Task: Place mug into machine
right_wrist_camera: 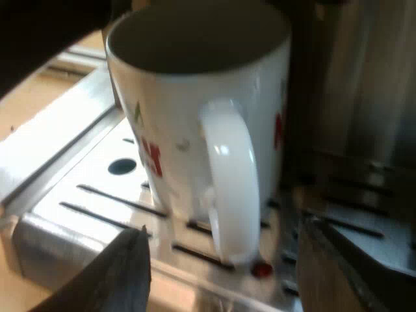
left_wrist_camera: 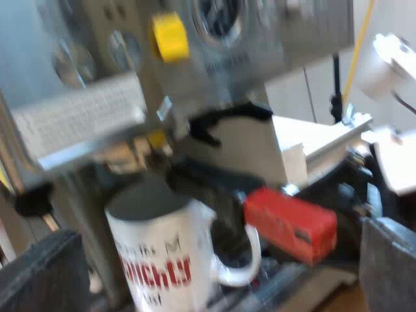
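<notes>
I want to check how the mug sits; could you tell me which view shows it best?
The right wrist view: the mug stands upright on the slotted tray, handle toward the camera, base visible. The left wrist view shows its rim, red lettering and handle near the holder's red end.

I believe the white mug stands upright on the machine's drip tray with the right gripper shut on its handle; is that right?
Not quite: the right gripper is open, its fingers apart from the handle on either side, as the right wrist view shows. The white mug does stand upright on the drip tray.
</notes>
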